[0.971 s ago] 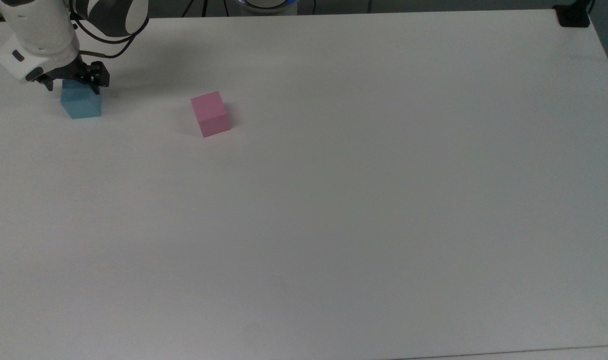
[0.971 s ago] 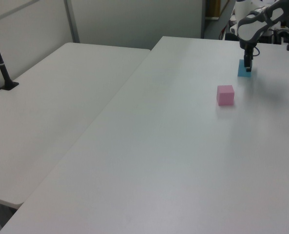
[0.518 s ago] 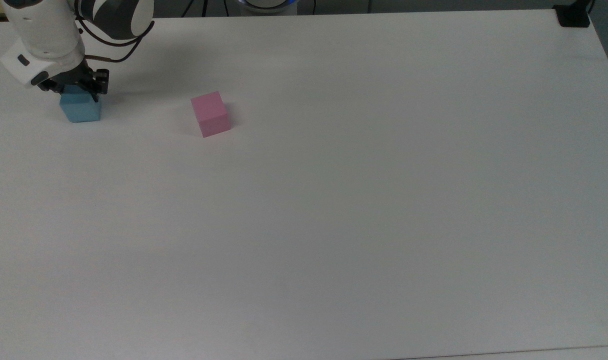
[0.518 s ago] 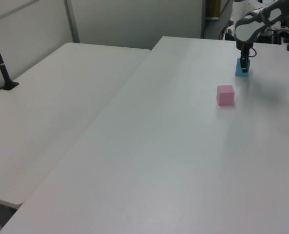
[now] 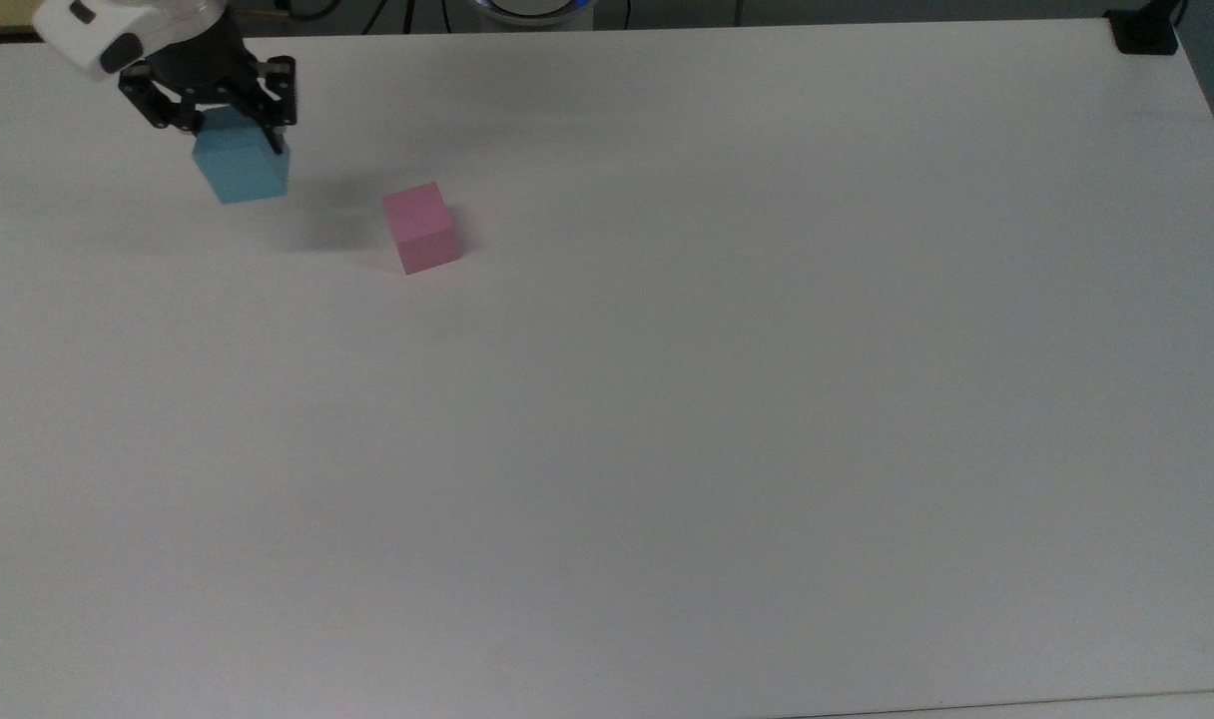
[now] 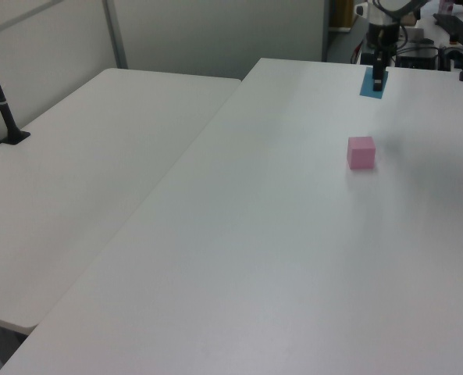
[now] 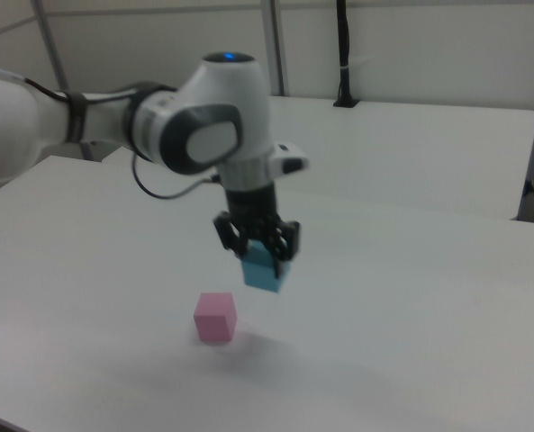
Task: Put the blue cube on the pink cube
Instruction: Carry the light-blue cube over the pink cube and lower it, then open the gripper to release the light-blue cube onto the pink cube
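Going left to right in the top view: my claw (image 5: pixel 230 118) sits at the far upper left of the desk (image 5: pixel 727 399), pinching the blue cube (image 5: pixel 241 166) by its upper part, one finger on each side face. The blue cube is off the desk, hanging in the air; the right view shows it (image 7: pixel 266 270) clear of the surface and higher than the pink cube (image 7: pixel 215 317), with the claw (image 7: pixel 260 243) above it. The relation my next move turns on: in the top view the pink cube (image 5: pixel 421 227) lies to the right of the blue cube and a little toward the near edge, near but apart, with bare desk between them. So I judge I need to carry rightward and slightly forward, then lower. In the left view the blue cube (image 6: pixel 372 82) is beyond the pink cube (image 6: pixel 361 152), farther from that camera. Blue cube: light sky-blue, plain matte, looks slightly rotated against the pink cube's edges in the top view. Pink cube: pastel, matte, same size, flat on the desk, nothing on top. Risk, as I judge it: the mismatch in rotation could leave overhang once stacked.
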Available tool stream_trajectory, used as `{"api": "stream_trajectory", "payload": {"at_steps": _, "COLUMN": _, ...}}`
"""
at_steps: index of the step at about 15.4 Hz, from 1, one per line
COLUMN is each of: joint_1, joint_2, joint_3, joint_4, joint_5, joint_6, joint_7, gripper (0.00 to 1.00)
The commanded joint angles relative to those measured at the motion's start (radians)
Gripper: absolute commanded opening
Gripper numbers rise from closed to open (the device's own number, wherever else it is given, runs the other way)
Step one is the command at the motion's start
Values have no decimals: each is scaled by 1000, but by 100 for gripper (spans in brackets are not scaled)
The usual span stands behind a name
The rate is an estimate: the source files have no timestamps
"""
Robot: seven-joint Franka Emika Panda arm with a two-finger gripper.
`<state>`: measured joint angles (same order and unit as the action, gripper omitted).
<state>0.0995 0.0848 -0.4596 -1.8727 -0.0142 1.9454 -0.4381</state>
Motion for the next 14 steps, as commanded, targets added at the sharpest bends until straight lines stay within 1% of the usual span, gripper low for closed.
{"api": "stream_trajectory", "payload": {"at_steps": 1, "joint_1": 43, "joint_2": -2, "joint_3": 114, "joint_4": 18, "joint_5": 10, "joint_6": -37, "joint_7": 148, "gripper": 23}}
{"api": "stream_trajectory", "payload": {"at_steps": 2, "joint_1": 46, "joint_2": 1, "joint_3": 140, "joint_4": 17, "joint_5": 3, "joint_6": -45, "joint_7": 166, "gripper": 23}}
{"api": "stream_trajectory", "payload": {"at_steps": 4, "joint_1": 69, "joint_2": 3, "joint_3": 165, "joint_4": 4, "joint_5": -13, "joint_6": -91, "joint_7": 171, "gripper": 23}}
{"api": "stream_trajectory", "payload": {"at_steps": 7, "joint_1": 81, "joint_2": 10, "joint_3": 196, "joint_4": -31, "joint_5": -82, "joint_6": -108, "joint_7": 173, "gripper": 23}}
{"api": "stream_trajectory", "payload": {"at_steps": 10, "joint_1": 80, "joint_2": 29, "joint_3": 197, "joint_4": -43, "joint_5": -133, "joint_6": -106, "joint_7": 142, "gripper": 23}}
{"api": "stream_trajectory", "payload": {"at_steps": 14, "joint_1": 80, "joint_2": 36, "joint_3": 197, "joint_4": -94, "joint_5": -207, "joint_6": -80, "joint_7": 111, "gripper": 24}}
